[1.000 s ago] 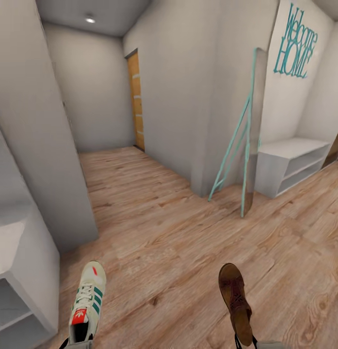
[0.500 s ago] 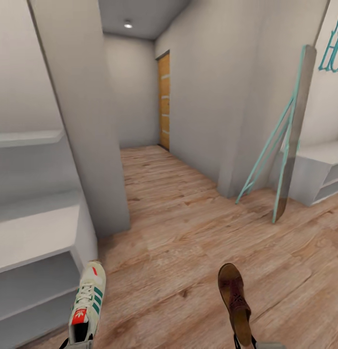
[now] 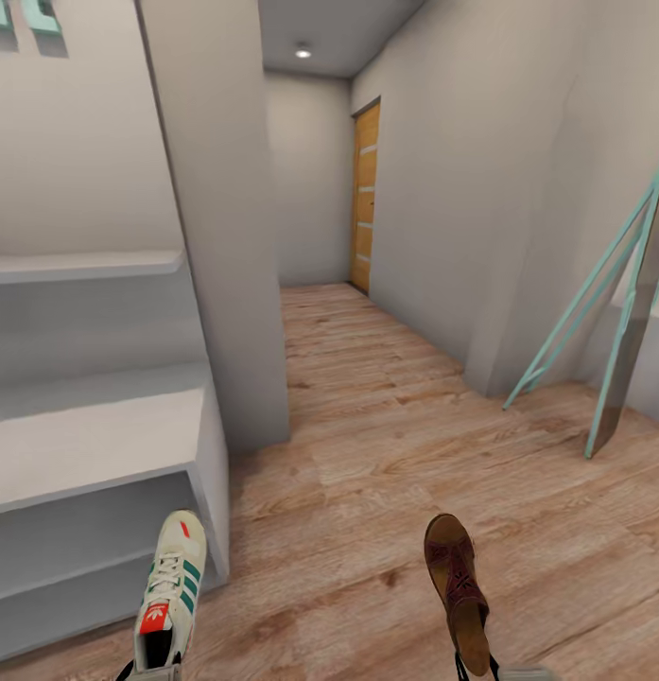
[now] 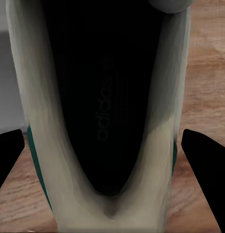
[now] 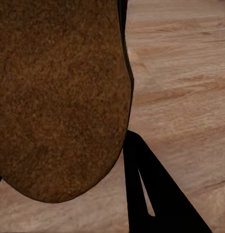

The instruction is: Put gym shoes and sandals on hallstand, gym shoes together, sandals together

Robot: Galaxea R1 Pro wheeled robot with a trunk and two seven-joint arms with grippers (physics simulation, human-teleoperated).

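Observation:
One cream-white gym shoe point(image 3: 170, 596) with green stripes hangs at the lower left of the head view, toe pointing forward, with my left gripper point(image 3: 151, 670) shut on its heel. The left wrist view looks into the shoe's dark opening point(image 4: 105, 97), a black finger point(image 4: 204, 165) on either side. My right gripper point(image 3: 476, 668) is shut on the heel of one brown sandal point(image 3: 459, 586); its sole point(image 5: 59, 97) shows in the right wrist view beside a black finger point(image 5: 151, 189). The hallstand point(image 3: 93, 435), a pale grey bench with open tiers, stands at the left, just beside the gym shoe, over the corridor floor point(image 3: 395, 473).
A grey wall shelf point(image 3: 83, 267) and mint letters point(image 3: 22, 17) hang above the bench. A wall pillar point(image 3: 225, 236) rises behind it. A mint-framed mirror point(image 3: 632, 312) leans at the right. An orange door point(image 3: 364, 199) stands in the right wall near the corridor's far end.
The view has swung to the left: the hallstand and its wall shelf have come further into view and the mirror has slid to the right edge. Both held shoes keep their places.

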